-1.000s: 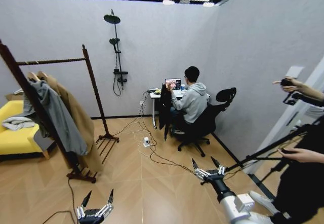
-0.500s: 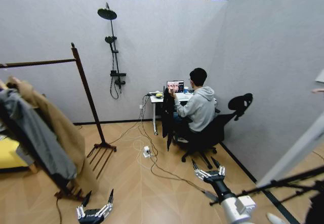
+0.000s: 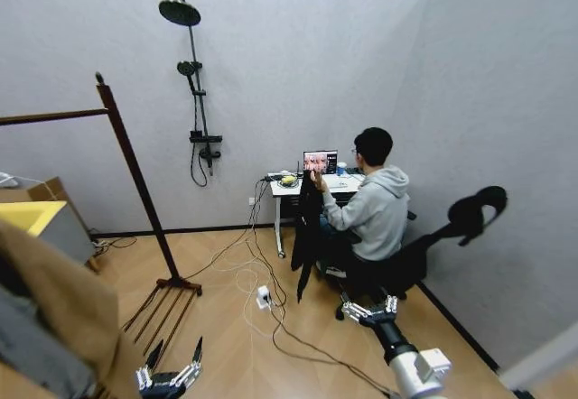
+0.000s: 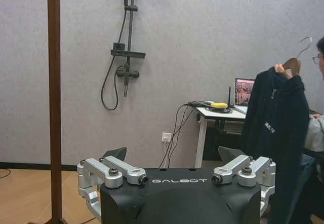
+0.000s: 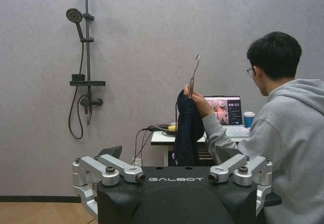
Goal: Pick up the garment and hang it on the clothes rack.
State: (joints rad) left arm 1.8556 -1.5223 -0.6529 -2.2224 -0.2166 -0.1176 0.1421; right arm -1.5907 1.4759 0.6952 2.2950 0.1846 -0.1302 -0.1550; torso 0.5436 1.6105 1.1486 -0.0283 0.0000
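Ahead, the garment point(image 3: 307, 227) hangs vertically from a person's hand point(image 5: 195, 98); both jaws gape empty.

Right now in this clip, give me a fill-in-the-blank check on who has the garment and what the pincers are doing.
1. The black garment hangs from a hanger held up by a seated ____.
2. Both the left pincer and the right pincer are open and hold ____.
3. On the wall beside the clothes rack is a dark ____ fixture.

Missing words: person; nothing; shower
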